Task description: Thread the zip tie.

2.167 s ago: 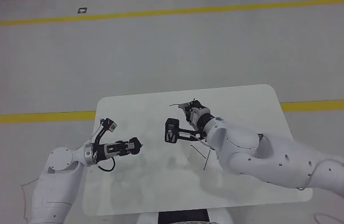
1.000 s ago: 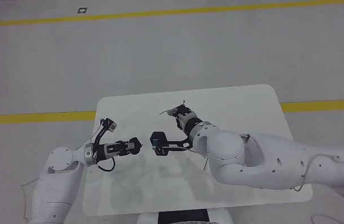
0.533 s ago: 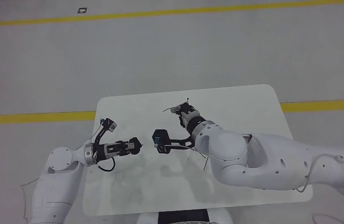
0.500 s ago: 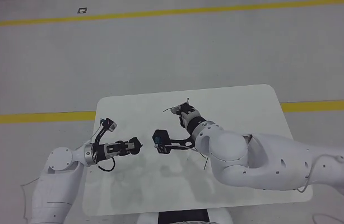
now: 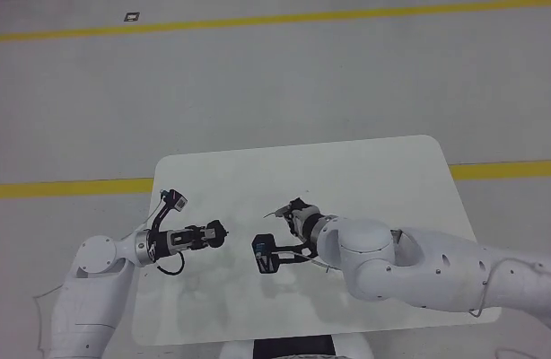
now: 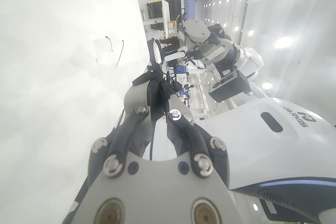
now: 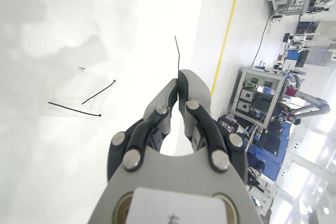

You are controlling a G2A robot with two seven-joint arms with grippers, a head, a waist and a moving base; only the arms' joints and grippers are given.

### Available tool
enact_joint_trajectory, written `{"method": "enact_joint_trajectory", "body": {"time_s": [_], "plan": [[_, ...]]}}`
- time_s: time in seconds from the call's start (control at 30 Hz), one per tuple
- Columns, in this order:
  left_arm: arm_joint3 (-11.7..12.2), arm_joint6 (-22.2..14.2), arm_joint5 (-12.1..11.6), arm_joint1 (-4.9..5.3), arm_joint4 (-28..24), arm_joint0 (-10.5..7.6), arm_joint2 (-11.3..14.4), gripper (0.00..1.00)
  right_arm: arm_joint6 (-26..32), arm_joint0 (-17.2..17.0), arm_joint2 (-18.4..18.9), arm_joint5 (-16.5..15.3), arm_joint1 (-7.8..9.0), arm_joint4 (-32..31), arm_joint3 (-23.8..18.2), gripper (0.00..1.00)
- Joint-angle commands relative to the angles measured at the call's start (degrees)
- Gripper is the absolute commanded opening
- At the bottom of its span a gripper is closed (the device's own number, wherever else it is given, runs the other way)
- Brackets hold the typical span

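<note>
Right gripper (image 7: 178,83) fingers are pressed shut on the zip tie (image 7: 178,51), whose thin tail is seen sticking out past the fingertips, and it is held over the white table (image 5: 392,170) near its middle. Left gripper (image 6: 155,78) is held closed over the table's left part, apart from the right one, with its tips turned toward the right arm. Two spare ties (image 7: 98,92) are seen lying flat on the table, just beside each other.
</note>
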Motion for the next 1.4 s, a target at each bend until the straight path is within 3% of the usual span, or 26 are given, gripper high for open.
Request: {"method": "enact_joint_trajectory", "body": {"time_s": [0.0,0.17,0.5,0.63,0.73,1.13,1.37], "plan": [[0.0,0.0,0.0,0.0,0.0,0.0,0.0,0.0,0.0,0.0,0.0,0.0,-0.01,-0.1,0.0,0.0],[0.0,0.0,0.0,0.0,0.0,0.0,0.0,0.0,-0.4,-0.9,0.2,0.0,0.03,0.4,1.1,0.0],[0.0,0.0,0.0,0.0,0.0,0.0,0.0,0.0,-5.9,-8.5,8.4,0.3,2.33,22.1,6.1,0.0],[0.0,0.0,0.0,0.0,0.0,0.0,0.0,0.0,-8.5,-13.0,10.7,1.9,3.68,27.6,7.3,0.0],[0.0,0.0,0.0,0.0,0.0,0.0,0.0,0.0,-9.1,-15.9,11.9,0.6,4.54,32.1,7.9,0.0],[0.0,0.0,0.0,0.0,0.0,0.0,0.0,0.0,-9.0,-16.1,12.1,0.0,4.68,32.7,8.0,0.0],[0.0,0.0,0.0,0.0,0.0,0.0,0.0,0.0,-10.4,-20.5,14.0,4.2,4.88,36.9,12.2,0.0]]}}
